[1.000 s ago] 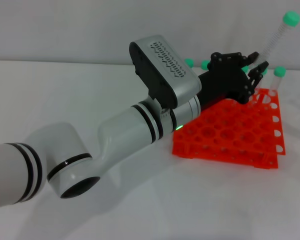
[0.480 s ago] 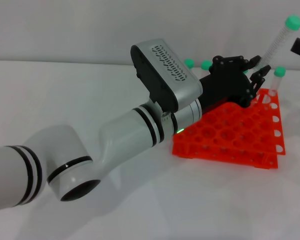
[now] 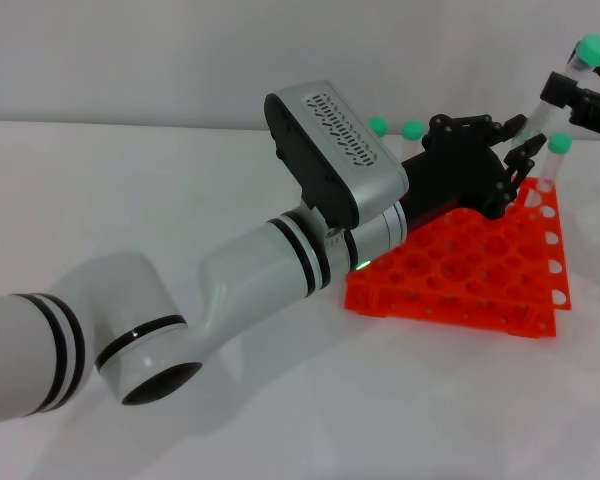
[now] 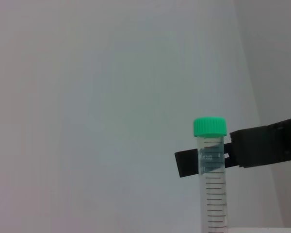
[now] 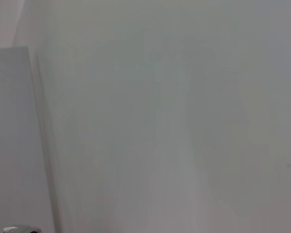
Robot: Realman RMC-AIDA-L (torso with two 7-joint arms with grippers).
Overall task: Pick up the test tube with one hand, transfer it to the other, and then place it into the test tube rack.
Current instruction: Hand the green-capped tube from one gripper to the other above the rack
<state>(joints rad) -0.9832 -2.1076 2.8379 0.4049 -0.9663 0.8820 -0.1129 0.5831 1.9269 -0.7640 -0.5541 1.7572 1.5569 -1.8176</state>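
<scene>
**1 tube held up at the rack's far corner, with 2 grippers at it**

The left gripper (image 3: 515, 140), black and two-pronged on the thick white arm, reaches across the test tube rack (image 3: 460, 265) and is clenched on the lower part of the test tube (image 3: 548, 95). The tube tilts up and to the right above the rack's far right corner, its mint-green cap at the top edge of the head view.

The right gripper (image 3: 570, 95) comes in from the right edge of the head view. Its fingers (image 4: 189, 162) sit open around the tube just below the cap; they are not yet pressing on it.

Counted in the head view: 1 orange rack, 2 tiers, on the white table (image 3: 180, 180). 3 other green caps show besides the held tube: 2 behind the left gripper (image 3: 378, 126) (image 3: 412, 129), and 1 on a tube standing in the rack's far right corner (image 3: 557, 150).

The right wrist view shows only pale blank surface.
</scene>
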